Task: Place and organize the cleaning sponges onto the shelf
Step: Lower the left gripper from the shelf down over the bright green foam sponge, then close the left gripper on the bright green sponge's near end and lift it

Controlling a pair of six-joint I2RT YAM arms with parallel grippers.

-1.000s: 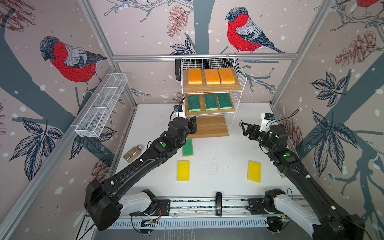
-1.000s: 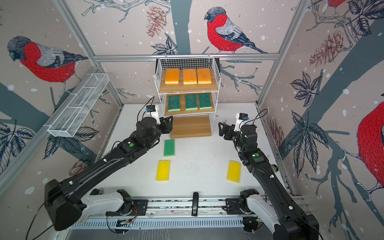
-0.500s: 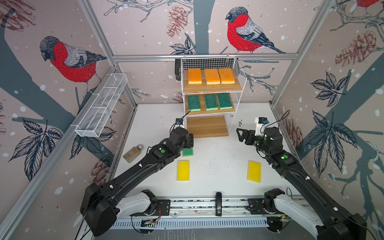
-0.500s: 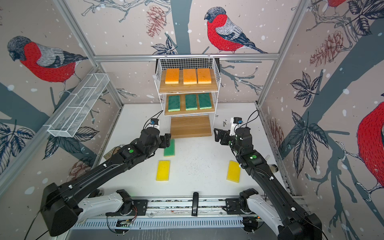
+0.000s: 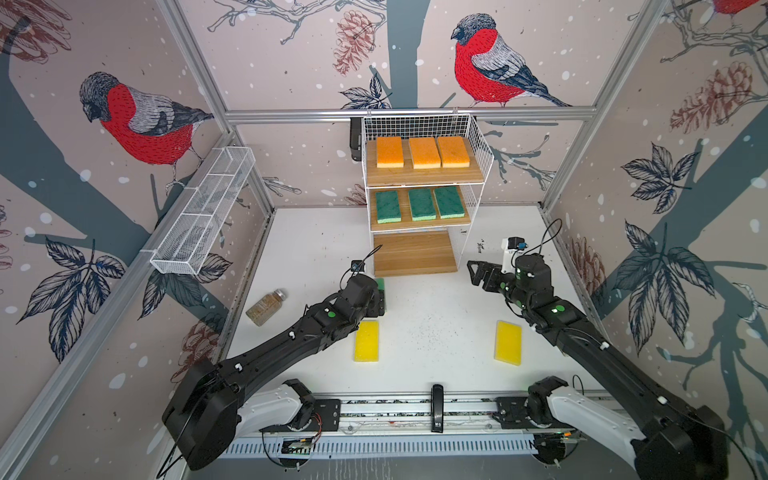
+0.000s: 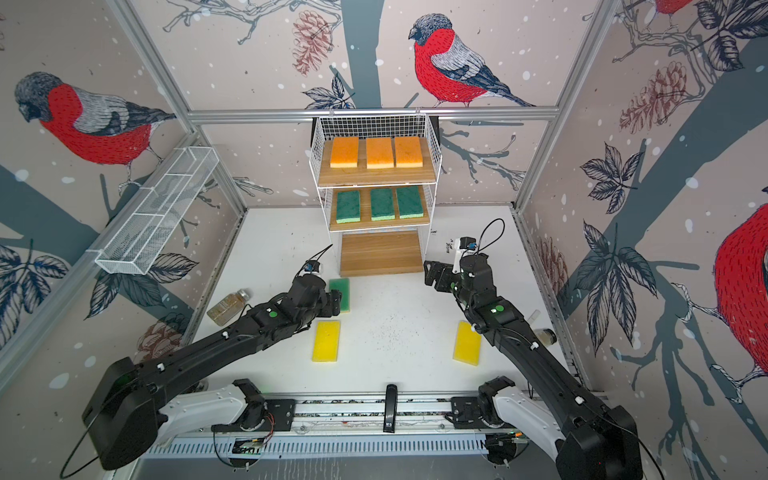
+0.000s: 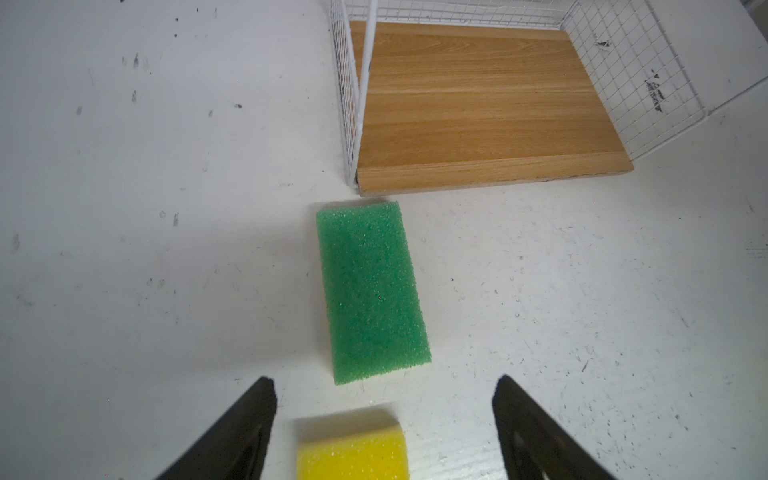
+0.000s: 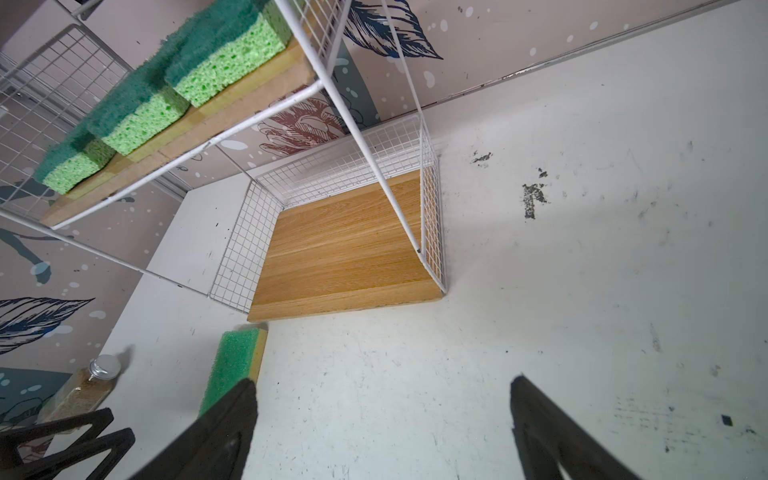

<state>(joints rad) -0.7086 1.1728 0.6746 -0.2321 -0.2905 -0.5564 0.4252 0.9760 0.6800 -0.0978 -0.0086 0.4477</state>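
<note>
A loose green sponge (image 7: 372, 291) lies flat on the white worktop (image 7: 145, 208), its long axis running from front to back. Its far short end lies just in front of the front-left corner of the shelf's bare bottom board (image 5: 413, 253). The left gripper (image 7: 384, 382) hangs at the sponge's near short end, jaws spread wide with nothing between them. A yellow sponge (image 5: 366, 340) lies just nearer the front edge, and a second yellow sponge (image 5: 508, 343) lies toward the right edge, both lengthwise front to back. On the shelf (image 5: 480, 145) at the back edge, three green sponges (image 5: 421, 203) fill the middle board and three orange sponges (image 5: 424, 152) the top one, all pointing front to back. The right gripper (image 8: 383, 382) hovers off the bottom board's right side, wide open and empty. A glass jar (image 5: 266, 307) lies near the left edge.
</note>
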